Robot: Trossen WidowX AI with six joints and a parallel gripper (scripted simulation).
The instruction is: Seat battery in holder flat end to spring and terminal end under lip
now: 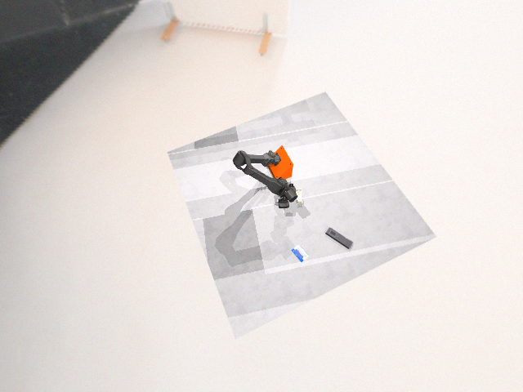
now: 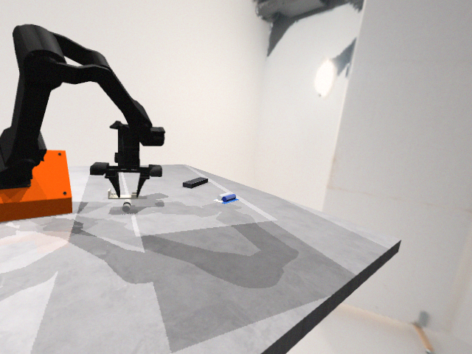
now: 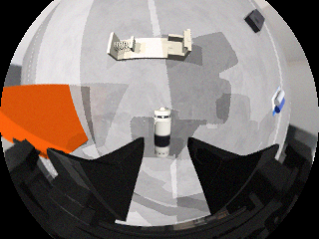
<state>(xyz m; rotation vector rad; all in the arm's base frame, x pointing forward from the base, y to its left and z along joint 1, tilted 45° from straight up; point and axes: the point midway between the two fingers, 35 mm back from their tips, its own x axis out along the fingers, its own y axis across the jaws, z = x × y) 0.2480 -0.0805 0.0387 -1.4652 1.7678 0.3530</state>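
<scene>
Hovering above the battery, the jaws stand about half open with nothing between them, tips pointed down at the counter. In the wrist view the battery lies loose on the counter, framed in the gap between the two fingers and slightly ahead of the tips, its long axis running fore-aft, so across the closing direction. The fingers look ready to pinch its round sides once lowered; from the exterior view the tips seem not yet down at its level. Holder sits further ahead of the jaws, well apart from the battery, lying crosswise, so the battery likely needs a quarter turn before seating.
</scene>
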